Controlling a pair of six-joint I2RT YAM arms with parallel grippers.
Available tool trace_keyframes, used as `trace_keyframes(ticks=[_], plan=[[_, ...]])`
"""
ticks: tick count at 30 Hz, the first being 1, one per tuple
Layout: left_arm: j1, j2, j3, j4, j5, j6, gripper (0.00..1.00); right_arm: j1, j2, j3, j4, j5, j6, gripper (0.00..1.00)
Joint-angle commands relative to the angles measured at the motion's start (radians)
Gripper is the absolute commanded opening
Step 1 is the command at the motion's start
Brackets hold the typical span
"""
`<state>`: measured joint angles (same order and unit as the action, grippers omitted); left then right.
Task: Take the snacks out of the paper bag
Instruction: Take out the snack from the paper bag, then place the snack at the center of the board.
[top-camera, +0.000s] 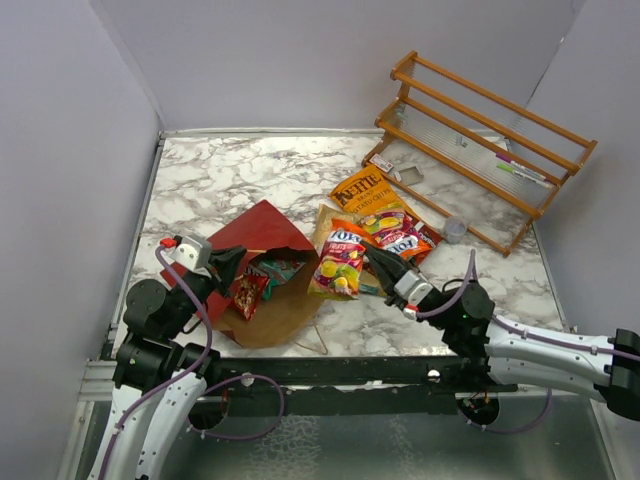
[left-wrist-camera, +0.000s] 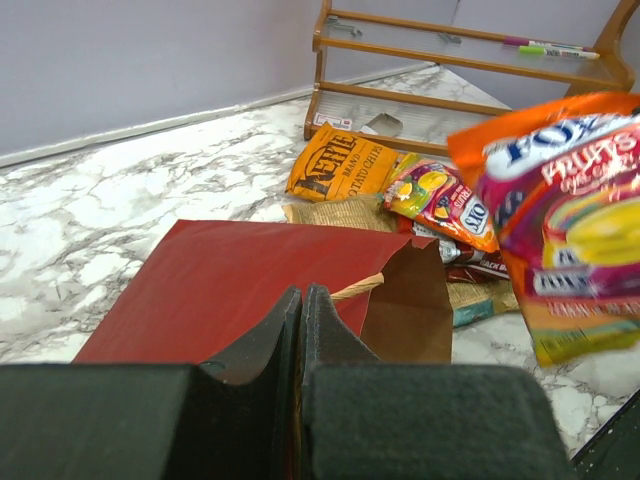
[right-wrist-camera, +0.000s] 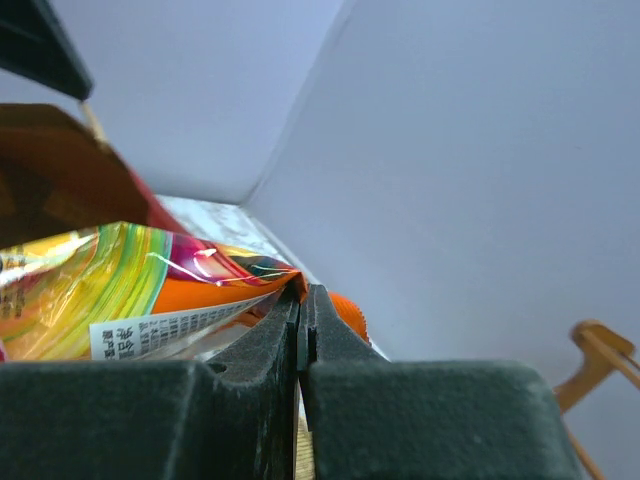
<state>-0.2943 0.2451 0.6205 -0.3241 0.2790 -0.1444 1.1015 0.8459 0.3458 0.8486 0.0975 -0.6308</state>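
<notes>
The dark red paper bag (top-camera: 262, 234) lies on its side, its brown mouth (top-camera: 283, 308) towards the arms. A red packet (top-camera: 248, 293) and a teal packet (top-camera: 281, 267) show in the mouth. My left gripper (top-camera: 236, 266) is shut on the bag's string handle (left-wrist-camera: 356, 288); the bag also shows in the left wrist view (left-wrist-camera: 225, 280). My right gripper (top-camera: 374, 257) is shut on the edge of an orange and yellow candy pack (top-camera: 338, 262), held above the table right of the bag; the pack also shows in both wrist views (left-wrist-camera: 570, 215) (right-wrist-camera: 150, 290).
An orange Kettle bag (top-camera: 359, 187), a tan chip bag (top-camera: 328, 216) and another candy pack (top-camera: 397, 232) lie in a pile right of the paper bag. A small grey cup (top-camera: 455, 229) and a wooden slatted rack (top-camera: 480, 140) stand at the back right.
</notes>
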Motion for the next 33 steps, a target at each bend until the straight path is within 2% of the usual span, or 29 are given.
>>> trace_keyframes(ticks=[1,5,8,12,16,24,29,33], plan=[[0.008,0.000,0.015,-0.005,-0.042,-0.004,0.00,-0.021,-0.069,-0.013,0.104,0.165,-0.032,0.01],[0.008,-0.003,0.016,-0.007,-0.055,-0.005,0.00,-0.072,-0.019,-0.011,0.137,0.349,0.038,0.01],[0.008,-0.004,0.018,-0.009,-0.057,-0.005,0.00,-0.156,0.043,-0.013,0.117,0.433,0.187,0.01],[0.007,-0.007,0.018,-0.012,-0.061,-0.003,0.00,-0.291,0.093,-0.024,0.034,0.402,0.397,0.01],[0.010,-0.010,0.016,-0.013,-0.064,-0.001,0.00,-0.393,0.131,-0.031,0.014,0.357,0.516,0.01],[0.014,-0.015,0.015,-0.012,-0.064,0.004,0.00,-0.515,0.268,0.040,0.038,0.364,0.517,0.01],[0.015,-0.023,0.015,-0.016,-0.069,0.006,0.00,-0.537,0.381,0.049,0.090,0.386,0.462,0.01],[0.018,-0.026,0.015,-0.014,-0.072,0.006,0.00,-0.537,0.385,-0.018,0.044,0.389,0.552,0.01]])
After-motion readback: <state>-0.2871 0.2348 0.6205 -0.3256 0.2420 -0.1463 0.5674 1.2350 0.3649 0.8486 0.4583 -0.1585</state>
